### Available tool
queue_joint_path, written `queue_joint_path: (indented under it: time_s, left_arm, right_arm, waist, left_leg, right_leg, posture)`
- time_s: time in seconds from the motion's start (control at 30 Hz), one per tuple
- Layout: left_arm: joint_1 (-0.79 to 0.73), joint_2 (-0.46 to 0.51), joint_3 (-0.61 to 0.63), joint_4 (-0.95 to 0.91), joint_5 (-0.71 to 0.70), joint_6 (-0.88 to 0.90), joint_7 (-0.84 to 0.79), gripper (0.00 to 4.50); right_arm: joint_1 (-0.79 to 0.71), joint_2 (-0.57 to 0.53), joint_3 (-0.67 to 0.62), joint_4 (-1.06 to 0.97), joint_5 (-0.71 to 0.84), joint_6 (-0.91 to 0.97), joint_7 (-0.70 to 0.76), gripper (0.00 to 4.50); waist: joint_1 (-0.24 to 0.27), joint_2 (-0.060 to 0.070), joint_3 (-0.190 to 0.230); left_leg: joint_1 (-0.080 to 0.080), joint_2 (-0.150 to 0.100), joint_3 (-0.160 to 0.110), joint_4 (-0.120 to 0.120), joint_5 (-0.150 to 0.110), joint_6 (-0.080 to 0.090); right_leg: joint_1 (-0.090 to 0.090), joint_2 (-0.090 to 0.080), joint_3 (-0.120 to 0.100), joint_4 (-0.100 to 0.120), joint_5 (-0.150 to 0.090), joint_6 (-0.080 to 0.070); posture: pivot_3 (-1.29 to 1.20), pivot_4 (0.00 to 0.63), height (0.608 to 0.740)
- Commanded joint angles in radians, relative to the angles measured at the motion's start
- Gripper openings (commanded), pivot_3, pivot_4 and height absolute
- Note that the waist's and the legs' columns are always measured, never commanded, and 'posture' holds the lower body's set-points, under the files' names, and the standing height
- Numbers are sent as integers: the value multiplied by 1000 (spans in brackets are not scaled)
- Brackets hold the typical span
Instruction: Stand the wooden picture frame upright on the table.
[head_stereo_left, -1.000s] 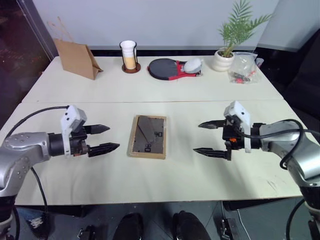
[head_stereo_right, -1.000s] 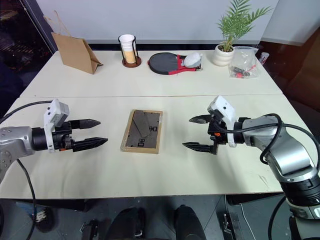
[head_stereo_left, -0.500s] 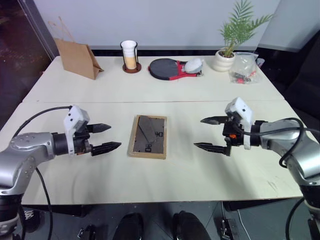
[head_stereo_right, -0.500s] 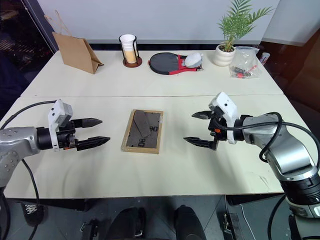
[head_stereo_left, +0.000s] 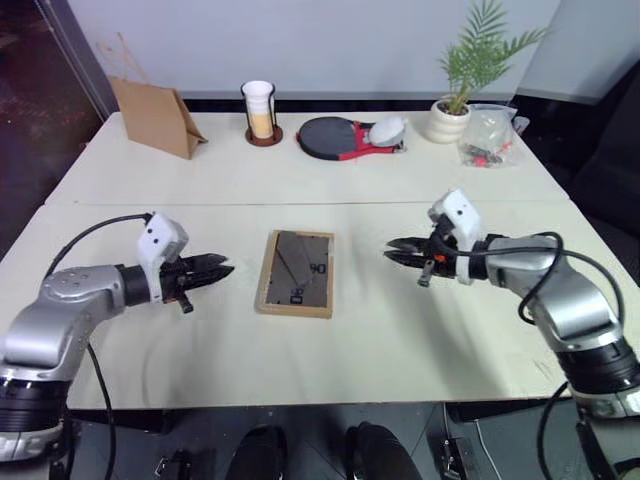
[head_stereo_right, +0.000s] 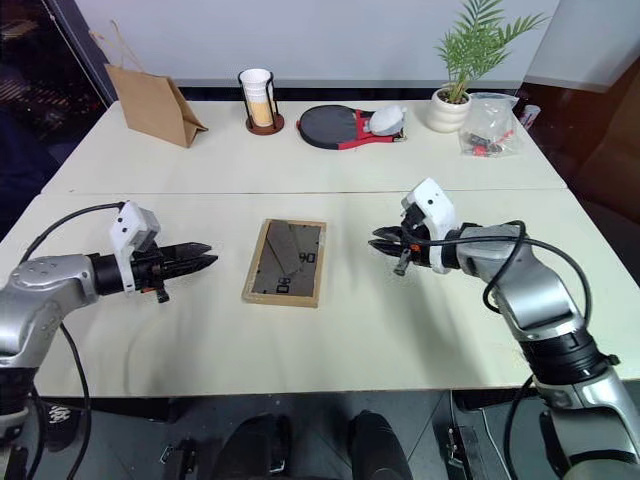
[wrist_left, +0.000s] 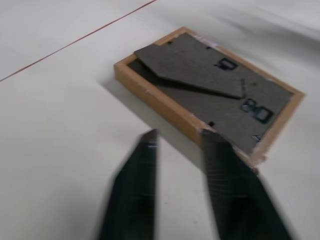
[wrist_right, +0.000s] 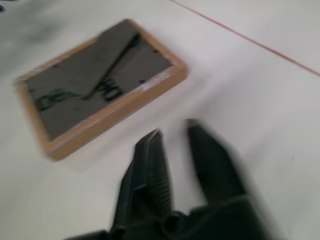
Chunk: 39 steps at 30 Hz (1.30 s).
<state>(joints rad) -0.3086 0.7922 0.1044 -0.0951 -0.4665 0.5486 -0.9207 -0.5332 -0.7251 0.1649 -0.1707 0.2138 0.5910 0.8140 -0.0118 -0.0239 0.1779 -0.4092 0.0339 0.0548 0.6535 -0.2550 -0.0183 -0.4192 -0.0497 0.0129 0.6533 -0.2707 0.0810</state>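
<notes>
- Both your grippers — left gripper (head_stereo_left: 218, 270), right gripper (head_stereo_left: 398, 253) — have moved inward and snapped closed, holding nothing;
- wooden picture frame (head_stereo_left: 296, 272) lies face-down between them on the table (head_stereo_left: 330, 340), long side pointing away from you.

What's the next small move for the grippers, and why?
Probably bring both grippers in to the wooden picture frame. It lies flat, grey back up, stand folded, on the table. The left gripper and right gripper sit shut on either side, each short of its edge, holding nothing. They'd likely reopen before gripping.
</notes>
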Motion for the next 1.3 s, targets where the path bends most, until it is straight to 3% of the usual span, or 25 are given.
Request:
queue_joint_path:
  time_s: [0.03,0.3,0.5,0.8,1.0,1.1,1.2,1.3]
  left_arm:
    - [-39,-36,-66,57,95,-84,34,41]
    - [-104,-168,-194,182,234,-153,89,41]
    - [-56,-185,-221,106,229,-106,63,41]
    - [35,-127,-198,-28,212,-26,30,41]
    - [39,-93,-162,-20,206,3,34,41]
    - [24,-64,-77,-23,105,88,-10,41]
    - [13,-30,0,-50,-36,224,-79,889]
    - [-7,2,47,-48,-181,399,-133,2365]
  right_arm:
    - [-41,54,43,39,-66,-3,-59,0]
    - [-90,235,170,192,-172,0,-132,0]
    - [-76,312,217,189,-186,27,-112,0]
    - [-34,326,232,84,-169,108,-72,0]
    - [-15,294,229,42,-204,123,-85,0]
    - [-8,240,195,2,-193,97,-50,0]
    - [-2,203,163,-31,-175,105,-33,0]
    - [4,183,154,-53,-170,109,-24,0]
  waist:
    - [0,0,0]
    - [-2,0,0]
    - [-5,0,0]
    - [-6,0,0]
    - [-6,0,-1]
    - [-5,0,0]
    - [-5,-1,0]
    - [-6,-1,0]
  left_leg:
    - [0,0,0,0,0,0]
    - [-2,0,0,4,0,0]
    - [-2,1,0,6,0,0]
    - [-1,1,0,8,0,1]
    - [-1,2,0,8,-1,1]
    - [-1,1,0,9,-1,1]
    - [-2,2,0,8,-1,1]
    - [-2,2,0,9,-1,1]
  right_leg:
    - [0,0,0,0,0,0]
    - [-1,1,0,1,1,1]
    - [-2,1,0,5,1,1]
    - [-1,1,1,9,0,1]
    - [-2,1,1,9,0,1]
    - [-2,1,1,9,0,1]
    - [-3,1,1,9,0,1]
    - [-3,1,1,9,0,1]
  posture:
    - [0,150,740]
    - [0,150,740]
    - [0,150,740]
    - [0,150,740]
    - [0,150,740]
    - [0,150,740]
    - [0,150,740]
    - [0,150,740]
